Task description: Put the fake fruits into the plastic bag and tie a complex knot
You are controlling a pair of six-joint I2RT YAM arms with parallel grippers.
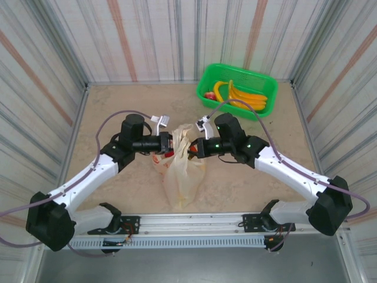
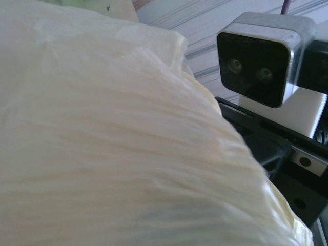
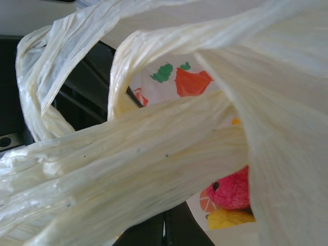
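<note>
Plastic bag (image 1: 179, 171): cream-yellow, crinkled, mid-table, body slumped toward near edge, top bunched upward. Handle strips (image 3: 128, 169) twisted, crossing over the mouth; can't tell if knotted. Inside the bag: red fruit (image 3: 233, 188), yellow fruit (image 3: 229, 218). Bananas (image 1: 238, 94) and small red fruit (image 1: 210, 95) lie in green basket (image 1: 259, 78), far right.

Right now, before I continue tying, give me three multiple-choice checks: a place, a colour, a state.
1. The green basket sits: A) far right corner B) near left C) table centre.
2. Its bananas are: A) blue B) yellow C) purple.
3. The left end effector and right end effector are: A) wide open B) in the basket C) shut at the plastic bag's top.
A: it stands at the back right. B: yellow curves show. C: both meet at the bag's bunched top.
</note>
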